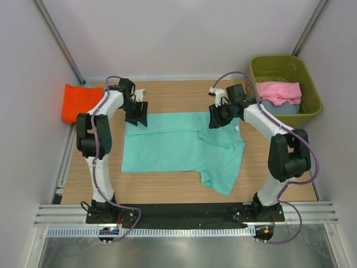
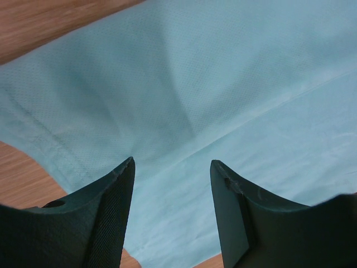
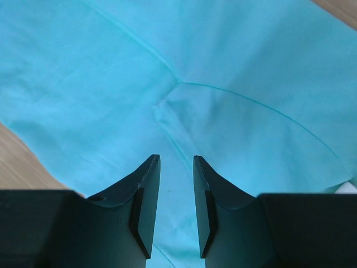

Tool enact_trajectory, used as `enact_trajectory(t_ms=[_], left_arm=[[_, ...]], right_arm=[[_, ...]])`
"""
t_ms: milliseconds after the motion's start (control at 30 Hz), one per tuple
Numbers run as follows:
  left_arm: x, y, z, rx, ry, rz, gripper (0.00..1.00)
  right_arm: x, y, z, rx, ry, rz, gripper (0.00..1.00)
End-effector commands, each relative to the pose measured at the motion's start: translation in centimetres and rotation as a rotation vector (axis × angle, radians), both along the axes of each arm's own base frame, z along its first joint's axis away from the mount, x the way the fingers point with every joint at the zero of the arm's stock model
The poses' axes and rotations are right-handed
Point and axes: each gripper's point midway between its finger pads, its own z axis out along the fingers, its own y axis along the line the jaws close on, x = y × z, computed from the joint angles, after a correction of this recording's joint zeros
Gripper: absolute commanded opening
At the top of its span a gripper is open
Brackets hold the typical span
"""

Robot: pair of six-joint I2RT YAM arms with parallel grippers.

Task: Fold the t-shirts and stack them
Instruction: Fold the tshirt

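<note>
Cloth covered the middle of the counter: the teal t-shirt lay partly folded on the wood, its body running left to right. One short sleeve jutted toward the near edge at the right. A few soft creases crossed the right half, and the left half lay smooth.

The left tool hung over the shirt's far left corner. Seen from the left wrist, its jaws stood well apart with nothing between them — released. The dotted weave and a stitched hem showed in the gap, with bare wood beyond the cloth's edge. Whether the tips touched the fabric could not be told.

The right tool hung over the far edge of the shirt, right of centre. Seen from the right wrist, its jaws stood close together but with a clear narrow gap, and no cloth was pinched in it — released as well. Below them several seams met at a small puckered fold.

The orange t-shirt lay at the far left of the counter, against the wall and well apart from the teal one. At the far right stood the olive-green bin. It held the pink t-shirt, crumpled on top of the pale blue t-shirt, of which only a strip showed.
</note>
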Motion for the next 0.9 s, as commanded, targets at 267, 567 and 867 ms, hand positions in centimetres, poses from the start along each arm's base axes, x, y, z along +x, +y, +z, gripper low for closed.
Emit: enact_trajectory(t_ms=[267,567,867], left_arm=[[4.3,2.6,0.4,0.085,-0.077,0.039,0.58],[4.8,2.9,-1.5,0.110,-0.050,0.041,0.57],[7.6,3.1,-3.2,0.133,-0.063,0.054,0.58]], right_arm=[[7.0,-3.3,-2.8,-0.052,-0.023,-0.138,0.37],[10.0,-4.8,-5.0,-0.116,-0.024,-0.224,0.45],[12.4,-5.9,-8.2,-0.194,-0.005,-0.267,0.46]])
